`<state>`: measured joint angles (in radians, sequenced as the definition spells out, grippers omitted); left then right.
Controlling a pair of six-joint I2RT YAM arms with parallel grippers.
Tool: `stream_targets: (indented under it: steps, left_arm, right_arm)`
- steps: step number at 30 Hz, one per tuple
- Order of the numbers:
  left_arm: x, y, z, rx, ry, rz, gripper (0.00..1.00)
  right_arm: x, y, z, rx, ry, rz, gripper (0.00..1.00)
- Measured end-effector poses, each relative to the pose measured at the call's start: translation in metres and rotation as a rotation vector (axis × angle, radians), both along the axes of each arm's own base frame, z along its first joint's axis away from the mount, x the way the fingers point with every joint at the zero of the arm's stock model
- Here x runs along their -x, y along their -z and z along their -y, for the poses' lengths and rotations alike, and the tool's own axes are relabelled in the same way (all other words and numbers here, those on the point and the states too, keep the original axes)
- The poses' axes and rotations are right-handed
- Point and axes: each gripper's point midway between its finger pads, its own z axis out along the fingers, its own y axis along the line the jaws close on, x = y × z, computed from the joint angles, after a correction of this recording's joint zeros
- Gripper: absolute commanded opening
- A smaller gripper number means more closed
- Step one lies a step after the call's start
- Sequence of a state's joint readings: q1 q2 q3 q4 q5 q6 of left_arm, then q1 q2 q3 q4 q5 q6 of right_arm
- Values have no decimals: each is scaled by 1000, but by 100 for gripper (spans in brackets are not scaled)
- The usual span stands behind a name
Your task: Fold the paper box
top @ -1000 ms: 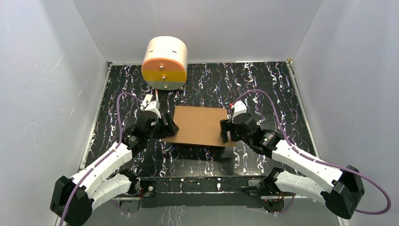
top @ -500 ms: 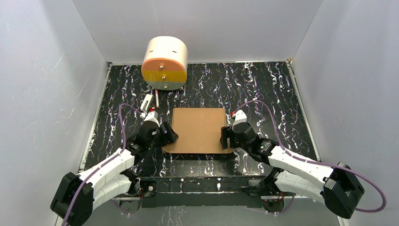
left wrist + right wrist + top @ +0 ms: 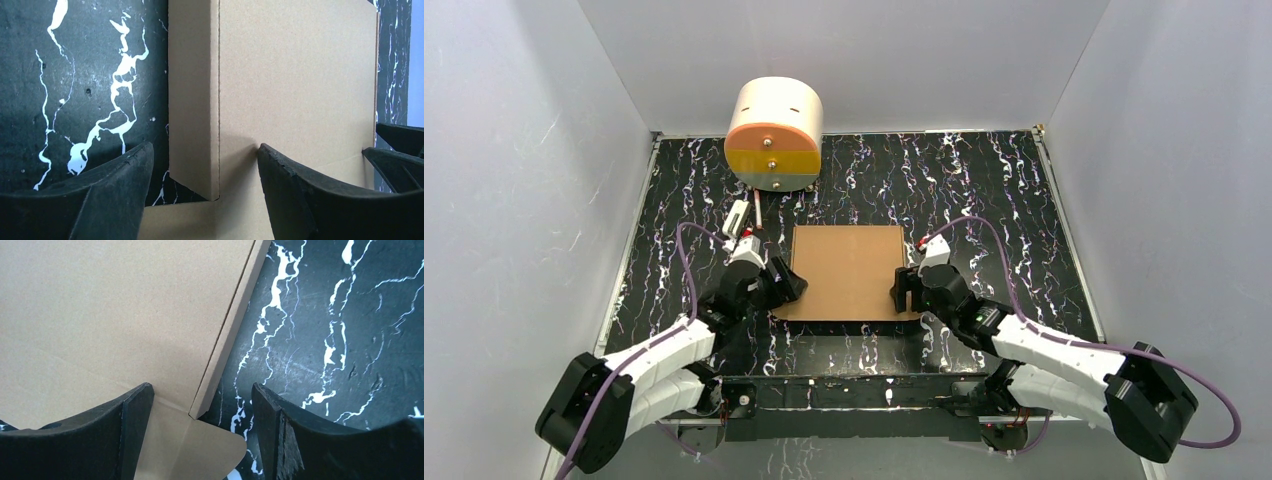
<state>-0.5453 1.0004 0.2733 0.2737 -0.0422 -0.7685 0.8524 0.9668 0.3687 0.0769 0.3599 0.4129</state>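
Left tool point(image 3: 202, 150) astride paper box point(image 3: 300, 75) wall

Paper box point(image 3: 848, 272) — plain brown cardboard, shallow, lid down, flat on the black marbled table point(image 3: 984, 180)

The paper box point(image 3: 295, 90) runs past the top and bottom edges of both wrist views.

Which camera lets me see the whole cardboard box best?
The top camera: it shows the whole paper box, all four edges at once. The left wrist camera sees its left side and across to its right edge, close up, with a narrow side flap. The right wrist camera sees only its right edge and a rounded tab.
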Motion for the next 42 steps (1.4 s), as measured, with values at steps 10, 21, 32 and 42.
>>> stream_targets:
  steps: [10,21,32,42]
  left_arm:
    - [-19,-30,5,31,-42,51,77]
    - [7,-127,-20,65,-52,218,83]
    - [32,-197,-59,-119,2,479,85]
    - [31,-168,-83,-290,-23,442,87]
  right_arm:
    - [-3,-34,-9,58,-101,43,88]
    - [9,-91,-55,64,-395,173,91]
    - [73,-38,-99,395,-787,261,95]
    - [75,-4,-116,758,-942,443,94]
